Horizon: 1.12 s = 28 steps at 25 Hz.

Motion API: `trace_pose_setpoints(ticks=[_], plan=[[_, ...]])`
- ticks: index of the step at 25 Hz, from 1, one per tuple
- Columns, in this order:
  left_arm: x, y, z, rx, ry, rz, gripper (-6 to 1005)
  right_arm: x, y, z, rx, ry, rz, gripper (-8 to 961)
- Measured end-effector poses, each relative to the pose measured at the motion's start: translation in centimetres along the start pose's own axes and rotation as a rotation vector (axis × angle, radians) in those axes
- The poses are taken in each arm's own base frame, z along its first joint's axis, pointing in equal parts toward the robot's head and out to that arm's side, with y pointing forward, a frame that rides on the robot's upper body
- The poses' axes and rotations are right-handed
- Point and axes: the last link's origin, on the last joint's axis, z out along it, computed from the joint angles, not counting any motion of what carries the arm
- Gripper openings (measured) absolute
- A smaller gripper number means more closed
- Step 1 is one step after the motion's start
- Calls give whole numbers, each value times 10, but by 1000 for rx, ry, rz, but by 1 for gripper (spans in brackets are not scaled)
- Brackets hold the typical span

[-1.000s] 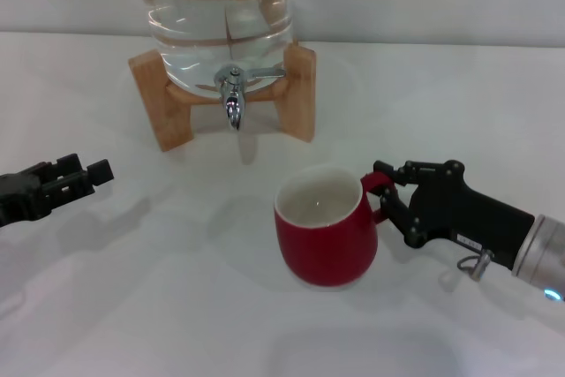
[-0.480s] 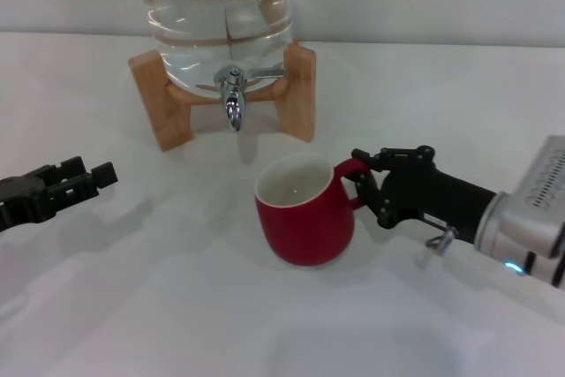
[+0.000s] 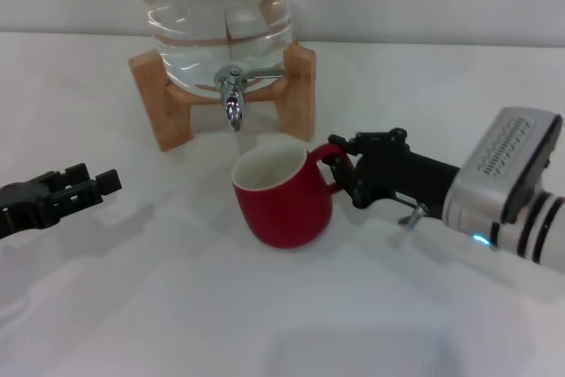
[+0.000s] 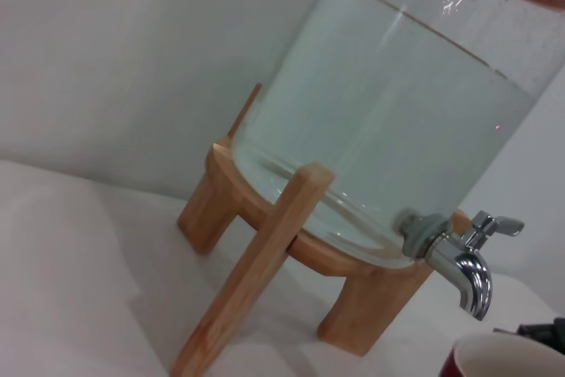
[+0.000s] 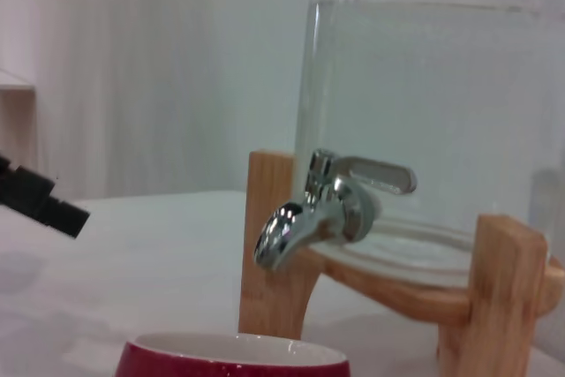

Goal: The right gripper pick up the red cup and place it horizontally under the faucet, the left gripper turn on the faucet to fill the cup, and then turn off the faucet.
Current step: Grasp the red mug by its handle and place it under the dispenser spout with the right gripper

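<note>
The red cup (image 3: pixel 281 196) is held slightly tilted above the table just in front of the jug stand, a little to the right of the spot below the faucet (image 3: pixel 233 101). My right gripper (image 3: pixel 340 171) is shut on the cup's small loop handle. The cup's rim also shows in the right wrist view (image 5: pixel 231 356) below the faucet spout (image 5: pixel 305 221), and in the left wrist view (image 4: pixel 508 356) near the faucet (image 4: pixel 459 258). The faucet's lever lies sideways and no water runs. My left gripper (image 3: pixel 88 184) hovers low at the left, well away from the faucet; its tip shows in the right wrist view (image 5: pixel 40 202).
The big clear water jug (image 3: pixel 219 6) sits on a wooden stand (image 3: pixel 168 112) at the back middle of the white table (image 3: pixel 177 306). The stand's legs flank the faucet on both sides.
My right gripper has carried the cup left and toward the jug, closer to the faucet. The left gripper has shifted slightly.
</note>
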Motion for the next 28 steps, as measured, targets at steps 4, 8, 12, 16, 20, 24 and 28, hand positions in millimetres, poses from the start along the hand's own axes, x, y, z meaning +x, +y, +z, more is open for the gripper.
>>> trace_pose_setpoints(ticks=[4,8,12,16,20,24,28], plan=[[-1,0,-1,2,0,-1,848,-6,-1,9,0,2,-4,140],[0,0,-1,3,0,0,847,-6,-3,13,14,25,-2,140],[0,0,-1,4,0,2,847,-6,-5,18,31,54,4,139],[0,0,-1,4,0,2,847,-7,-6,23,38,75,7,139],[0,0,-1,3,0,3,847,-7,-7,27,47,95,16,138],[1,0,0,1,0,5,848,-9,-6,31,46,103,31,117],[2,0,1,-1,1,6,848,-12,-4,33,41,87,48,115]])
